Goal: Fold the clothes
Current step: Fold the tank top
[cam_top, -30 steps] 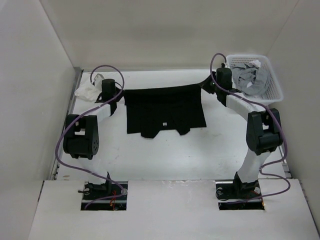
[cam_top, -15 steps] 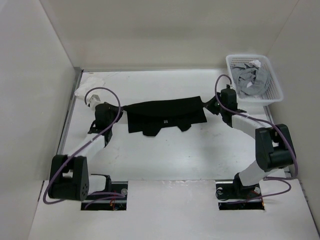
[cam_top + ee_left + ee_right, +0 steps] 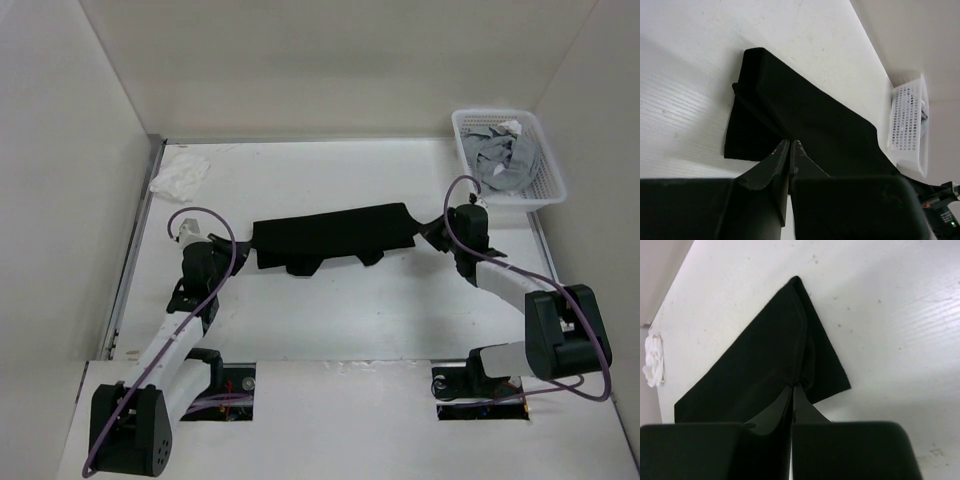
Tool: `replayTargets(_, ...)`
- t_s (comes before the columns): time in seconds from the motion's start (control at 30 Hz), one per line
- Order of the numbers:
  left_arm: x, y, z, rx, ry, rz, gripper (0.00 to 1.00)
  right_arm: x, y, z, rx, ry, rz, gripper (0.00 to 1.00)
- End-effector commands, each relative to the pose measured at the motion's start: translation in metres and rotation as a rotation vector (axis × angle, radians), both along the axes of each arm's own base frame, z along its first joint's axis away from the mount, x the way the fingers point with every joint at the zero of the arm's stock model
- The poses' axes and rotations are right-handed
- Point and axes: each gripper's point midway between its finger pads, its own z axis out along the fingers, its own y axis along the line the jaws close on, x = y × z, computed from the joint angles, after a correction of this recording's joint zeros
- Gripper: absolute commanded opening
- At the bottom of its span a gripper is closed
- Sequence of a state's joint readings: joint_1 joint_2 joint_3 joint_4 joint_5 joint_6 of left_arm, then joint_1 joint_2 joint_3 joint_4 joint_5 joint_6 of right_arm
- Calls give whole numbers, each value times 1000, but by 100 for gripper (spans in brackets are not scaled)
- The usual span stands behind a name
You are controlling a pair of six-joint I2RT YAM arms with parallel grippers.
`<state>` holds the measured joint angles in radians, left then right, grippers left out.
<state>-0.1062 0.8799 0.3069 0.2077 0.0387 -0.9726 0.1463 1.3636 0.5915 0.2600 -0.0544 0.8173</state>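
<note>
And here's the black shirt (image 3: 330, 232), doubled over into a long narrow band across the middle of the counter (image 3: 350, 320), running from nine o'clock to three o'clock, with an arm at each end. The left claw (image 3: 791, 143) is clenched tight on the nine o'clock end, tips pressed together with fabric nipped between them. The right claw (image 3: 793, 388) is just as tight on the three o'clock end. This is light, floppy stuff with no stiffness at all. I'd say it sags and bunches wherever it isn't held, so the corners and hems at the two ends are the places to pinch, both at once, to keep the edge straight. It looks unlikely to slip, but it could drag and wrinkle on the counter. Two lumps poke out along the six o'clock edge, maybe sleeves, though I can't tell. Black tips on black cloth make it hard to see how many layers each claw has. From above, the right arm covers the shirt's three o'clock corner. Off at two o'clock sits the basket (image 3: 556, 196) of grey garments (image 3: 505, 158), with a white cloth (image 3: 180, 176) at ten o'clock.
</note>
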Motion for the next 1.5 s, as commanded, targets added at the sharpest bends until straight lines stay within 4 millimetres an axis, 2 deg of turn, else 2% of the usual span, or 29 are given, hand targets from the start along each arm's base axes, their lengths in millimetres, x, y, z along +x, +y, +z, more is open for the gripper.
replayTargets(0.0, -15, 1, -22, 13, 62, -11, 4, -1, -8, -8, 14, -5, -45, 1)
replayTargets(0.03, -19, 5, -33, 18, 88, 3, 6, -4, -6, -14, 20, 12, -43, 2)
replayTargets(0.1, -22, 17, -49, 21, 135, 46, 14, -9, -8, -22, 17, 31, -54, 11)
replayTargets(0.17, -21, 25, -51, 13, 144, 65, 21, -13, -10, -22, 5, 28, -58, 23)
replayTargets(0.27, -12, 31, -29, 9, 86, 87, 23, -14, -18, -13, -26, -2, -89, 37)
replayTargets(0.33, -3, 26, -14, 20, 52, 78, 23, -8, -21, -8, -58, -8, -90, 45)
replayTargets(0.4, 6, 9, -7, 24, 53, 40, 22, 2, -20, -11, -83, 16, -72, 51)
replayTargets(0.43, 11, -8, -3, 31, 47, 1, 22, 9, -17, -16, -92, 36, -56, 52)
replayTargets(0.53, 22, -72, 2, 61, 28, -121, 23, 20, -1, -30, -67, 79, -9, 53)
replayTargets(0.57, 24, -93, 0, 67, 29, -159, 23, 21, 4, -33, -60, 86, 2, 49)
replayTargets(0.63, 30, -118, -15, 75, 61, -201, 23, 21, 9, -32, -60, 89, 8, 42)
replayTargets(0.7, 34, -124, -33, 51, 100, -198, 23, 19, 15, -35, -66, 112, 29, 36)
replayTargets(0.8, 33, -109, -60, 16, 158, -165, 22, 14, 17, -40, -71, 138, 43, 34)
replayTargets(0.87, 29, -92, -76, 12, 198, -136, 22, 7, 23, -41, -71, 147, 62, 33)
replayTargets(0.97, 21, -65, -100, 3, 267, -93, 22, -7, 34, -43, -69, 154, 103, 21)
replayTargets(1.03, 16, -38, -114, -17, 314, -32, 22, -19, 43, -46, -69, 167, 136, 15)
replayTargets(1.1, 12, -12, -120, -48, 329, 32, 21, -35, 51, -51, -74, 185, 170, 11)
replayTargets(1.2, 14, 13, -108, -86, 281, 94, 21, -62, 63, -53, -79, 191, 223, 10)
replayTargets(1.3, 20, 20, -90, -89, 230, 95, 22, -76, 67, -44, -71, 154, 241, 18)
replayTargets(1.4, 27, 10, -67, -64, 175, 58, 24, -71, 68, -33, -48, 88, 241, 47)
replayTargets(1.47, 30, 0, -55, -41, 145, 31, 25, -65, 82, -29, -14, 63, 294, 57)
